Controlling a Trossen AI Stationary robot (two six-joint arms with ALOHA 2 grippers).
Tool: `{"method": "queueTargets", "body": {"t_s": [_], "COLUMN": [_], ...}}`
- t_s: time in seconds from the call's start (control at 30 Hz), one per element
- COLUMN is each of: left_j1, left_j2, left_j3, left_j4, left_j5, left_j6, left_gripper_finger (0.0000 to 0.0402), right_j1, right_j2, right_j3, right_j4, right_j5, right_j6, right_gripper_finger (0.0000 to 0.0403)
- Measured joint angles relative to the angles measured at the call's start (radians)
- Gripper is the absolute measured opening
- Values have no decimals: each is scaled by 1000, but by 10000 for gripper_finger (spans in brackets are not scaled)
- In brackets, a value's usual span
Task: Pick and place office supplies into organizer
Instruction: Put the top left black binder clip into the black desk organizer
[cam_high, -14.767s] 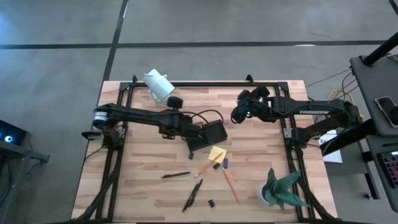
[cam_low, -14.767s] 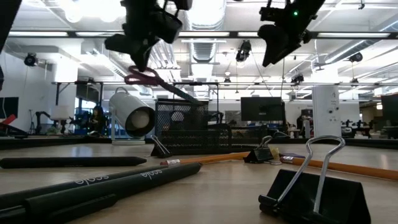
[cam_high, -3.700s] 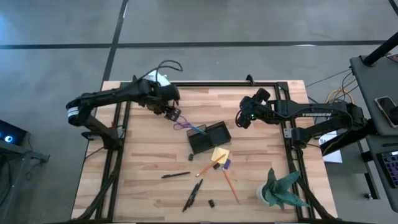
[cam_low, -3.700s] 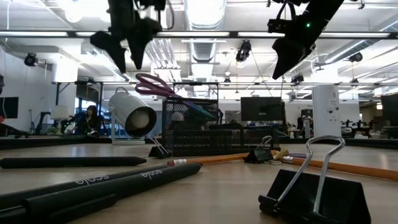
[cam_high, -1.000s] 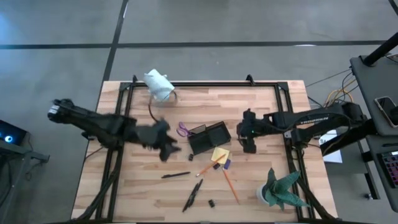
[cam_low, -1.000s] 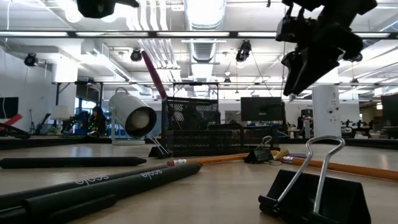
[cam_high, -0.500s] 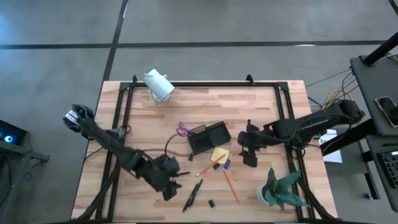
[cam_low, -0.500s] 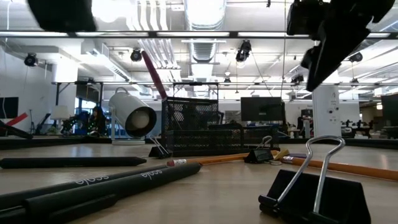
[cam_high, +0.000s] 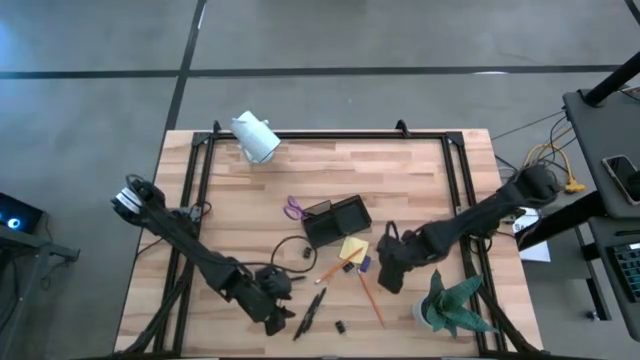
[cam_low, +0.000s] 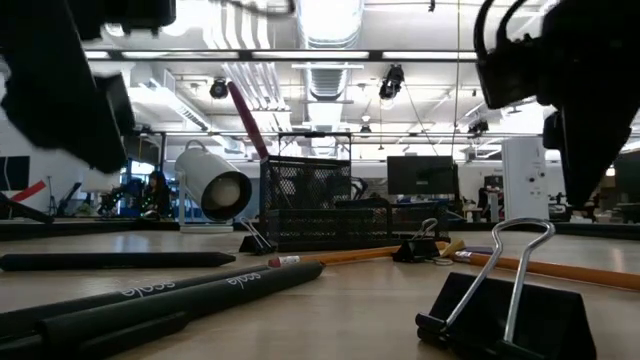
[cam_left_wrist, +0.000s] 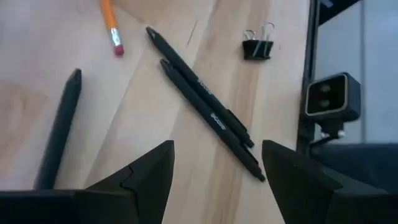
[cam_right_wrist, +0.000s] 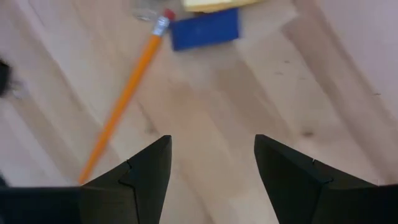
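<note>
Left gripper (cam_high: 283, 317), jaws wide and empty, hangs over the paired black pens (cam_left_wrist: 205, 106) near the worktop's (cam_high: 420, 170) front edge, lined up to grab. Right gripper (cam_high: 385, 275), also spread, hovers by the orange pencil (cam_right_wrist: 121, 102). Organizer (cam_high: 336, 222) sits mid-worktop, scissors (cam_high: 295, 208) already poking out.

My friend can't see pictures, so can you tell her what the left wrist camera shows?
The left gripper hangs open over the wooden table, just above two black pens lying side by side. A third black pen, an orange pencil with a pink eraser and a small black binder clip lie nearby.
</note>
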Motion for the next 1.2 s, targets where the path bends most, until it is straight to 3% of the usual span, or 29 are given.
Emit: {"method": "queueTargets", "body": {"t_s": [0.13,0.27,0.37,0.57,0.83,1.2], "left_j1": [5,5,18,194,346,507], "left_j2": [26,15,-29,-81,-95,-100], "left_j3": [-21,-18,-6,-15,-29,-71], "left_j4": [-19,-119,-185,-175,-194,-200], "left_j5": [-10,-46,-146,-157,-142,-265], "left_j6": [-43,77,109,83,9,96], "left_gripper_finger": [226,226,226,226,226,226], "right_j1": [27,43,45,-4,-124,-212], "right_j2": [72,145,190,206,204,199], "right_j3": [80,168,219,251,233,252], "right_j4": [11,11,4,-5,92,114], "right_j5": [35,108,131,122,132,201], "right_j6": [6,-151,-289,-468,-498,-479], "right_gripper_finger": [221,221,221,221,221,221]}}
